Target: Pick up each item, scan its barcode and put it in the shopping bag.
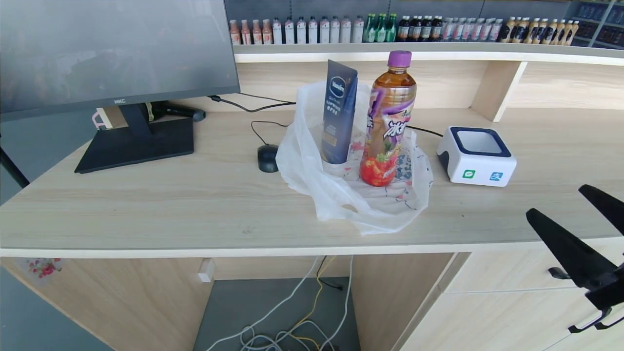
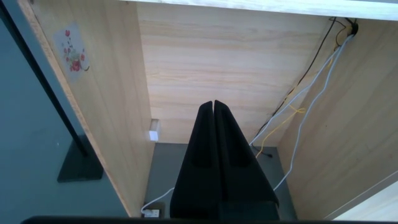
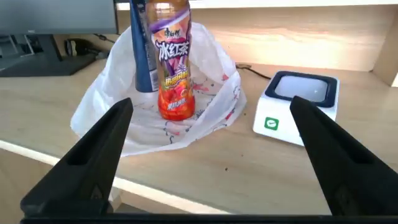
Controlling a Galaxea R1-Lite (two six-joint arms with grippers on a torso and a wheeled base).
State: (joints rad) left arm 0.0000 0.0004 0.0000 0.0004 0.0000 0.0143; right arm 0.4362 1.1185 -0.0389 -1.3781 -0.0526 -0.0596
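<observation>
A tea bottle (image 1: 388, 122) with a purple cap and a dark blue tube (image 1: 339, 113) stand upright inside the white shopping bag (image 1: 351, 195) on the wooden counter. The white scanner (image 1: 476, 156) sits just right of the bag. My right gripper (image 1: 568, 207) hangs open off the counter's front right edge, with nothing between its fingers. From the right wrist view, the bottle (image 3: 170, 62), bag (image 3: 205, 118) and scanner (image 3: 298, 106) lie ahead of the open right gripper (image 3: 211, 134). My left gripper (image 2: 214, 106) is shut below the counter, facing the wooden panel.
A monitor (image 1: 112, 53) on a black stand fills the counter's back left, and a black mouse (image 1: 267, 158) lies left of the bag. Cables trail down under the counter (image 1: 312, 302). A shelf of bottles (image 1: 399, 29) runs along the back.
</observation>
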